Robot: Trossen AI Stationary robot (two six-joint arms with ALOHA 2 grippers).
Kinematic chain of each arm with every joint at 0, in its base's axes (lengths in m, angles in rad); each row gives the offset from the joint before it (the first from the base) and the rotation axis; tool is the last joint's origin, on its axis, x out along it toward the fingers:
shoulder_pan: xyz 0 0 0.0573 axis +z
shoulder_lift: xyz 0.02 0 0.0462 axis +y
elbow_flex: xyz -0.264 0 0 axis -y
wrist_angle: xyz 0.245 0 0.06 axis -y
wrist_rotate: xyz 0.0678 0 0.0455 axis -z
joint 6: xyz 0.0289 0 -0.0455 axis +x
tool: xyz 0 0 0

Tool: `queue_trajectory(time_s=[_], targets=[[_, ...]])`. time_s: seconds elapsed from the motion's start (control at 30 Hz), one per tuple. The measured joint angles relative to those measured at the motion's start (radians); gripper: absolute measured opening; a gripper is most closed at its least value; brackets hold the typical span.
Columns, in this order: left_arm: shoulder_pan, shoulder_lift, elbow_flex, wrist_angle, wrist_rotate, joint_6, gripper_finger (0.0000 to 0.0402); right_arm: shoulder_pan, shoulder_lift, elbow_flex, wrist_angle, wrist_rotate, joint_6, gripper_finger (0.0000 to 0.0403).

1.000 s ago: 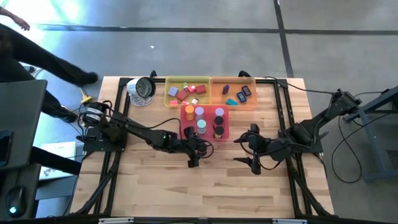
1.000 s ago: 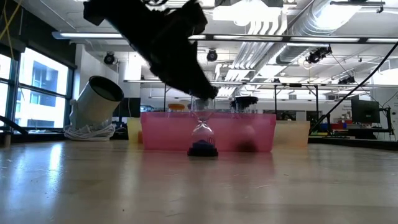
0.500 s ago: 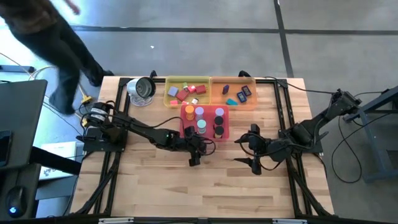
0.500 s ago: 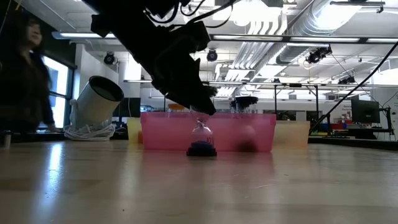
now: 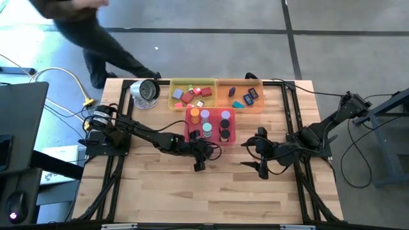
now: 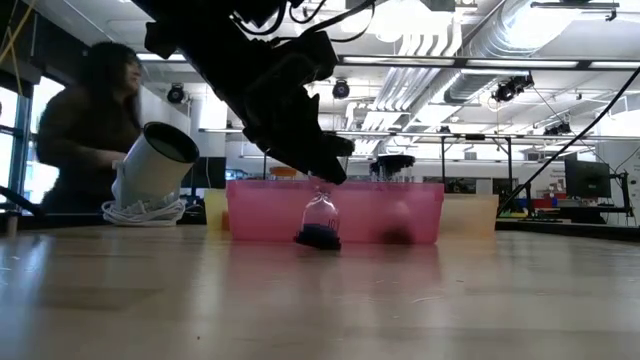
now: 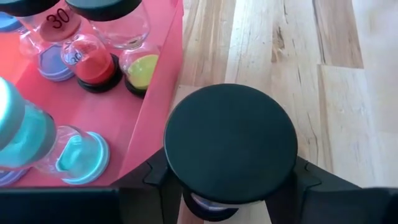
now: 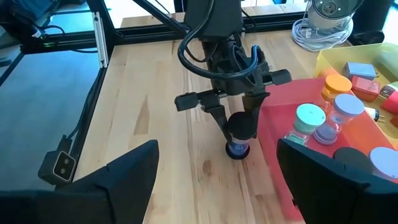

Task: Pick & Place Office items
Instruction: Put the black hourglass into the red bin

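Left tool (image 8: 239, 132) clamped on a black-capped sand timer (image 7: 230, 144) — timer upright between its fingers, base touching the table (image 5: 223, 191), just beside the pink tray (image 5: 190, 134). Right tool (image 5: 261, 155) hung wide and empty over bare wood, well apart — other timers (image 8: 310, 118) stood in the tray

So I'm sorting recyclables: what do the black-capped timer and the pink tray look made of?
The black-capped timer, between the left pincer fingers: matte black cap, probably plastic; its clear bulb looks like glass or clear plastic. The pink tray: translucent glossy plastic, since the items inside show through its wall.
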Motion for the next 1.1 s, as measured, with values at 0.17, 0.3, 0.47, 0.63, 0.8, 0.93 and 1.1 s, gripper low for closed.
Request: queue_trajectory(time_s=[0.17, 0.3, 0.47, 0.63, 0.8, 0.93, 1.1], targets=[[-0.003, -0.001, 0.000, 0.000, -0.001, -0.018, 0.0157, -0.017, 0.000, 0.000, 0.000, -0.007, 0.000, 0.0315], [-0.007, -0.025, 0.000, -0.004, 0.001, -0.027, 0.0157, -0.026, 0.000, 0.000, -0.002, -0.011, 0.000, 0.0315], [-0.026, -0.127, 0.000, -0.010, -0.013, -0.046, 0.0157, -0.033, 0.000, 0.000, -0.002, -0.031, 0.001, 0.0315], [-0.037, -0.272, 0.000, -0.109, -0.155, -0.049, 0.0157, -0.033, 0.000, 0.000, 0.000, -0.028, 0.001, 0.0315], [0.004, -0.368, 0.001, -0.215, -0.276, -0.121, 0.0157, -0.048, 0.000, 0.000, 0.001, -0.029, 0.000, 0.0315], [0.077, -0.379, 0.001, -0.269, -0.276, -0.187, 0.0157, -0.067, 0.000, 0.000, 0.001, -0.027, -0.006, 0.0315], [0.162, -0.359, -0.002, -0.397, -0.238, -0.314, 0.0157, -0.065, 0.000, 0.000, -0.003, -0.036, -0.007, 0.0315]])
